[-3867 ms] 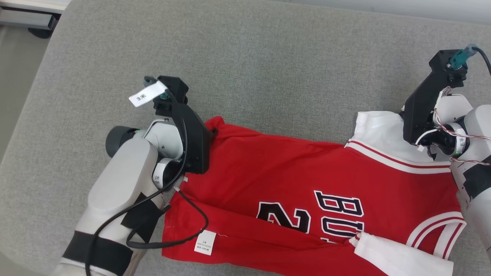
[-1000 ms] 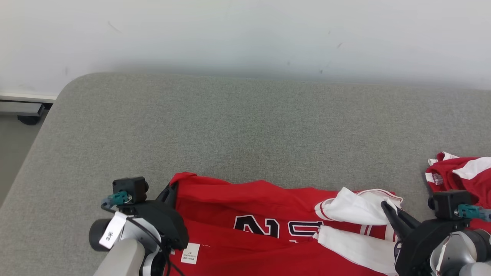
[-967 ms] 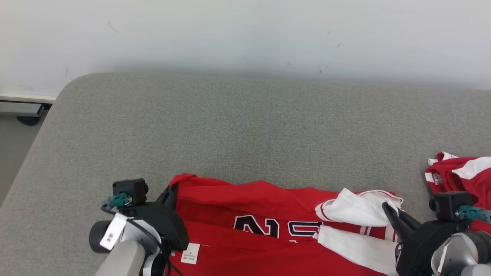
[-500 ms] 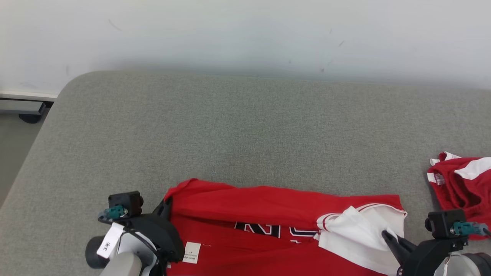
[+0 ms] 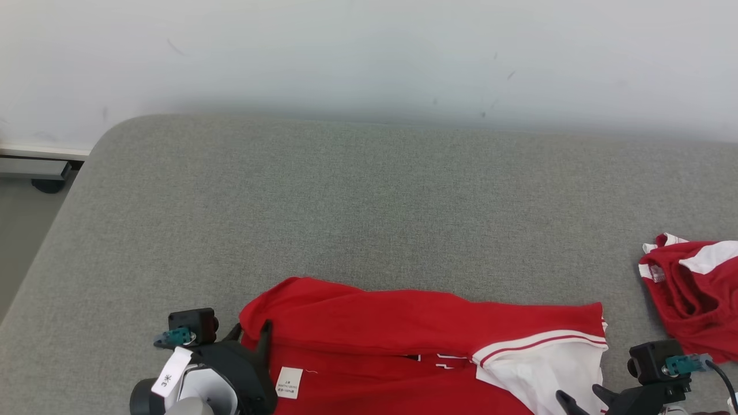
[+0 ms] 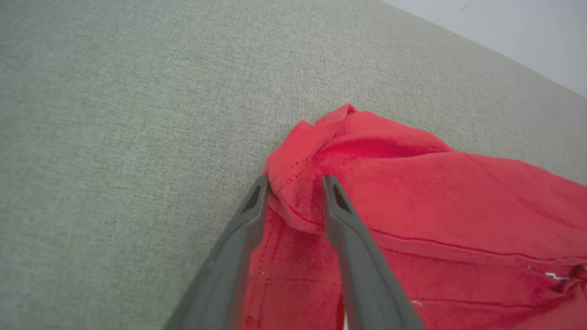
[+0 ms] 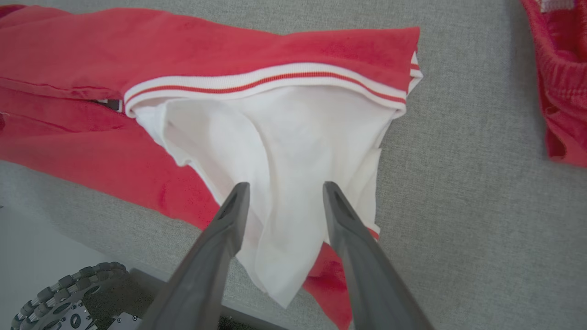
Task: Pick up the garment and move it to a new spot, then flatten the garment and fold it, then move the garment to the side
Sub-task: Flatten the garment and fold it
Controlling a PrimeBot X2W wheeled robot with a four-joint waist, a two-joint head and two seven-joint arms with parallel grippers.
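two parted grippers, one at each end of a long red band

here's the picture: the red garment (image 5: 403, 323) lies along the near edge of the grey padded surface (image 5: 369, 190). it's a long narrow band, long axis running left to right across the robot's front.

the left gripper (image 6: 293, 181) sits at the left end, fingers narrowly parted, with the bunched red hem corner (image 6: 316, 137) poking up between them. cloth touches the fingers, but the jaws stand apart, so i read that as no pinch. the right gripper (image 7: 286, 185) is at the right end, fingers set wider, hovering over the white sleeve (image 7: 284, 137) with nothing clamped.

so neither arm is nearer, and each owns its own end. in my judgement the next move turns on exactly that. any further fold goes along the long axis, one end carried over to the other. a shift to the side means sliding the band along its own length.

room? there's plenty of bare grey beyond the garment, right up to the pale wall (image 5: 369, 52), and to the left as well. the right is tighter: a second red garment (image 5: 692, 294) is heaped near the sleeve end, with a strip of grey between them. the near side is tight too. in the right wrist view the sleeve tip reaches the surface's edge, with the robot's wheeled base (image 7: 59, 298) below. a white care label (image 5: 289, 382) shows just beside the left gripper.
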